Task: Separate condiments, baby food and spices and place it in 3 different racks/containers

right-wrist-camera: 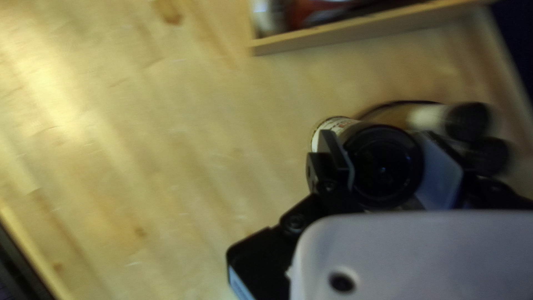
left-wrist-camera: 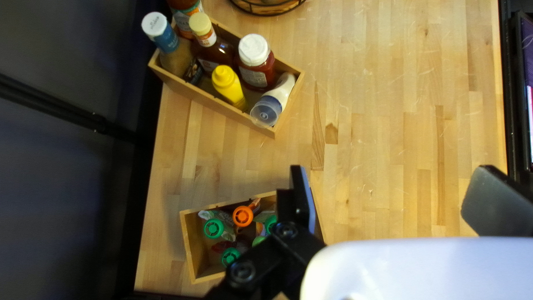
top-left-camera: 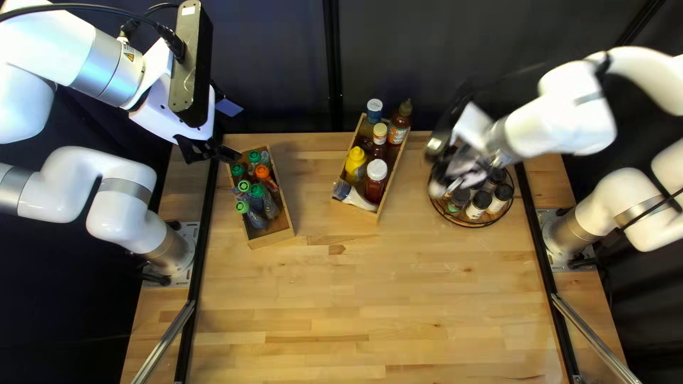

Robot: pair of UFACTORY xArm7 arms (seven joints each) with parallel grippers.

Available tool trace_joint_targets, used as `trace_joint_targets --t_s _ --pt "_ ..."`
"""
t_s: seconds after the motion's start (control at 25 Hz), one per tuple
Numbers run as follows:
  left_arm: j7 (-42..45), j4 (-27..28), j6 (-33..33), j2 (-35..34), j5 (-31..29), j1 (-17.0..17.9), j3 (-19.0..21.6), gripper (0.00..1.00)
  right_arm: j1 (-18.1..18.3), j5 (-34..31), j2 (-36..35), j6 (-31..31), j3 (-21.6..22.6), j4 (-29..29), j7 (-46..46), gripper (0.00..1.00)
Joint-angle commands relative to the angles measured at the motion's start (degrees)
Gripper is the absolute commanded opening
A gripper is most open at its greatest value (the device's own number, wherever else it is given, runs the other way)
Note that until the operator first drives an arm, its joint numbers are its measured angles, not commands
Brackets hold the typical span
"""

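My left gripper hangs above the far end of the left wooden box, which holds several pouches with green and orange caps. In the left wrist view, my left gripper stands wide open and empty. My right gripper, blurred, is over the round wire basket of black-capped spice jars. The right wrist view shows my right gripper shut on a black-capped jar. Sauce bottles and a clear-capped tube occupy the middle wooden box.
Dark curtain hangs behind the table's far edge. Black rails run along the left and right sides of the wooden table. Bare tabletop lies between the containers and toward the near edge.
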State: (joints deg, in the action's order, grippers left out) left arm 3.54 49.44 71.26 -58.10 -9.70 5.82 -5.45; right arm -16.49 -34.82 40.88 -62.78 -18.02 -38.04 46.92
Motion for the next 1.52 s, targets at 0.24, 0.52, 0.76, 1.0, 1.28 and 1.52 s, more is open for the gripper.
trace_joint_targets --t_s 0.24,0.52,0.76,1.0,1.28,1.52 --pt "0.00 0.00 0.00 0.00 0.00 0.00 0.00 1.00 7.36 -6.50 6.28 -3.06 -2.71 4.62 -1.51 0.00" --pt "0.00 0.00 0.00 0.00 0.00 0.00 0.00 1.00 10.31 -8.35 10.28 -4.62 -1.61 9.33 0.62 0.00" --pt "0.00 0.00 0.00 0.00 0.00 0.00 0.00 1.00 11.49 -8.33 13.91 -7.37 1.48 13.24 3.09 0.00" --pt "0.00 0.00 0.00 0.00 0.00 0.00 0.00 1.00 11.98 -8.51 15.21 -8.04 2.40 16.33 4.39 0.00" --pt "0.00 0.00 0.00 0.00 0.00 0.00 0.00 1.00 12.85 -10.27 18.16 -5.44 -0.02 20.31 3.21 0.00" --pt "0.00 0.00 0.00 0.00 0.00 0.00 0.00 1.00 13.16 -11.47 18.90 -3.41 -1.67 21.62 2.45 0.00"
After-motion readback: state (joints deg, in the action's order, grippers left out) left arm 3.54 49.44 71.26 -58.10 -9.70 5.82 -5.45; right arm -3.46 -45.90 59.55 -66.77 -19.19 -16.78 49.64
